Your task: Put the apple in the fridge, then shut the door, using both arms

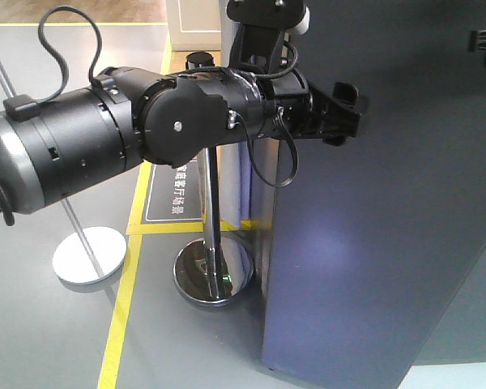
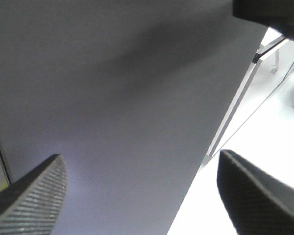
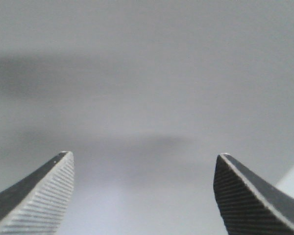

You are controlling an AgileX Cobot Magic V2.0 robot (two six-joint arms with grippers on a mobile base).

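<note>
My left gripper (image 1: 344,113) sits at the end of an arm stretched level from nine o'clock toward three, the thick black forearm (image 1: 89,146) filling the left of the front view, the wrist straight, the fingers pressed up to the flat dark grey outer face of the door (image 1: 373,267). From my left wrist its two ribbed fingertips (image 2: 34,196) stand wide apart with nothing between them, the grey panel filling everything ahead, and a strip of the floor (image 2: 264,112) in white at two o'clock past the door's edge. My right gripper (image 3: 144,196) is likewise spread wide and empty, facing a plain grey surface. I cannot see the apple anywhere. Behind my arm, at six o'clock, a chrome stanchion base (image 1: 213,274) rests on the floor beside a yellow line (image 1: 121,316)
</note>
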